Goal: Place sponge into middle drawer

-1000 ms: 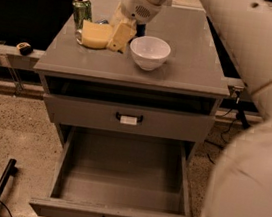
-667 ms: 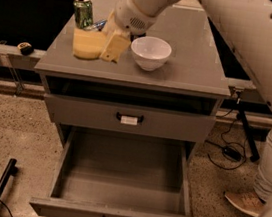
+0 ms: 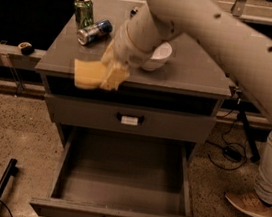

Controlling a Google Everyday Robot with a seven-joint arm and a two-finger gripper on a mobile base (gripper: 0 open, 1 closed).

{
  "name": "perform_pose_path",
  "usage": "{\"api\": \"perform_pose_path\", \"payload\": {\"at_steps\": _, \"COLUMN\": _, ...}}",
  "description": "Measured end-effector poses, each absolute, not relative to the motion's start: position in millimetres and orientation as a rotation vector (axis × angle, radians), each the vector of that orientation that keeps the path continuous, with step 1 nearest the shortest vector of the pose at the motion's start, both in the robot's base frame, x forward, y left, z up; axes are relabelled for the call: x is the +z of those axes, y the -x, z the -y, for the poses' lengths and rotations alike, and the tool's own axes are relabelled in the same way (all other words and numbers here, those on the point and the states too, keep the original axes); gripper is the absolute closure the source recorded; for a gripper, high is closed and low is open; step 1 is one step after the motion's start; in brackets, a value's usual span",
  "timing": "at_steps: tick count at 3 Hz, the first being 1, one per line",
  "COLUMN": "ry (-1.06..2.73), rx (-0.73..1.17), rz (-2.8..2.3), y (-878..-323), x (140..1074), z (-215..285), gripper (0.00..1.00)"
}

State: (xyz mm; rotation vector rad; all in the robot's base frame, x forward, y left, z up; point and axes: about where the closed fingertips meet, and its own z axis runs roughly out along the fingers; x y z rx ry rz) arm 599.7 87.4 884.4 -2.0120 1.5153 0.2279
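1. since the earlier frame, the sponge (image 3: 86,75) has been carried from beside the green can (image 3: 83,10) to the front edge of the cabinet top (image 3: 191,78).
2. it is now held in the air, over that edge and above the closed drawer with the white tag (image 3: 174,127).
3. the gripper (image 3: 111,77) is seen at the same edge, its fingers clamped on the sponge's right end.
4. the sponge's long axis is laid roughly left to right, with the free end pointed towards the picture's left.
5. the middle drawer (image 3: 123,179) is pulled open below, well apart from the sponge.
6. a white bowl (image 3: 159,56) is partly hidden behind the arm.
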Motion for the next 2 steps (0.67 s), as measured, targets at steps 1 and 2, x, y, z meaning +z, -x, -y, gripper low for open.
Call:
{"api": "perform_pose_path", "payload": {"at_steps": 1, "ry": 1.982, "rx": 0.214, "rz": -1.508, "y": -586, "x": 818, "z": -62, "gripper": 1.00}}
{"api": "perform_pose_path", "payload": {"at_steps": 2, "ry": 1.981, "rx": 0.248, "rz": -1.623, "y": -565, "x": 699, "z": -32, "gripper": 1.00}}
